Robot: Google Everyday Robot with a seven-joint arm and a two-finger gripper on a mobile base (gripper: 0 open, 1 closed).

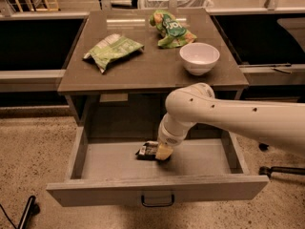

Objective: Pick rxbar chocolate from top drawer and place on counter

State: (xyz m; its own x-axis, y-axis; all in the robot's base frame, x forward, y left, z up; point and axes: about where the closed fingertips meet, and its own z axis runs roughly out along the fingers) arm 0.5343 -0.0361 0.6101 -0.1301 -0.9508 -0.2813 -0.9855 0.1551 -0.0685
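Sitting low in the open drawer [105,163] with the gripper [163,152] at the right end of the bar [145,150] lying mid-floor, not showing whether clamped or loose, and risking dropping it or knocking the near edge of the surface [143,70] overhead while lifting out.

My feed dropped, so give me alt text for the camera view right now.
The gripper reaches down into the open top drawer, right at the rxbar chocolate lying on the drawer floor. On the counter above sit two green snack bags and a white bowl.
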